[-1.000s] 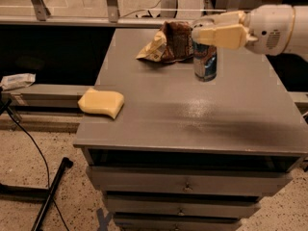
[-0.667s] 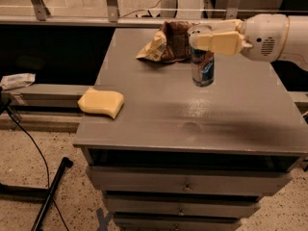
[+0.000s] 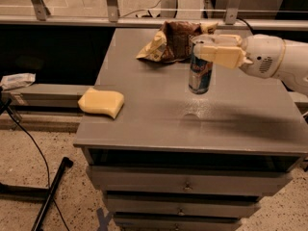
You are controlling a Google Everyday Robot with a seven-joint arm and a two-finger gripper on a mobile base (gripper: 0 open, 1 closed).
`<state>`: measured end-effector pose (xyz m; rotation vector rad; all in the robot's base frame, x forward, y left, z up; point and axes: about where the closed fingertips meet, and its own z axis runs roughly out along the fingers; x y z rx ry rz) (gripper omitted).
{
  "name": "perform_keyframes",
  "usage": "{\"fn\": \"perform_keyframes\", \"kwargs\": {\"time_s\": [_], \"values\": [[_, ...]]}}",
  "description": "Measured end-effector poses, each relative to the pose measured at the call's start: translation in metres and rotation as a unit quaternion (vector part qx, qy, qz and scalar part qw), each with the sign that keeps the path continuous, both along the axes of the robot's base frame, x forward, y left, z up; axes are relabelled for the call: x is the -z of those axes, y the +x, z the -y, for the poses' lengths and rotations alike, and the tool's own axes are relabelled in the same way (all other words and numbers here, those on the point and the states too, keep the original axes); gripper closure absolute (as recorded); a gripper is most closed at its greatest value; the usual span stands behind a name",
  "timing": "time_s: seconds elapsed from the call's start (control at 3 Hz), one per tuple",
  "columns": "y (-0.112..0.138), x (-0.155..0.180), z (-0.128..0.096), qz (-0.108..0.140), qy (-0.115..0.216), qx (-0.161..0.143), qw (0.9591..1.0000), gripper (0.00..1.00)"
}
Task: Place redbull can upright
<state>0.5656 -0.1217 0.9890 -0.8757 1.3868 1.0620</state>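
Observation:
The redbull can is upright, blue and silver, over the back middle of the grey table top. My gripper reaches in from the right, its cream fingers closed around the can's top. I cannot tell whether the can's base rests on the table or hangs just above it. The can's top end is hidden by the fingers.
A brown and yellow snack bag lies just behind the can. A yellow sponge block sits at the table's left edge. Drawers are below the top. A black cable and a pole lie on the floor at the left.
The gripper has moved the can down and slightly left, from beside the snack bag toward the table surface. The bag and sponge have not moved.

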Motion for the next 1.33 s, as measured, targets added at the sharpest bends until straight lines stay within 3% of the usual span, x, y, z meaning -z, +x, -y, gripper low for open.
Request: {"fn": "perform_keyframes", "kwargs": {"time_s": [0.33,0.67,1.0,1.33], "values": [[0.001,0.016,0.008,0.016,0.002,-0.007,0.9998,0.77],[0.002,0.030,0.015,0.037,-0.019,-0.009,0.9991,0.54],[0.001,0.048,0.033,0.060,-0.017,0.002,0.9980,0.31],[0.001,0.051,0.035,0.067,-0.017,0.003,0.9976,0.08]]}}
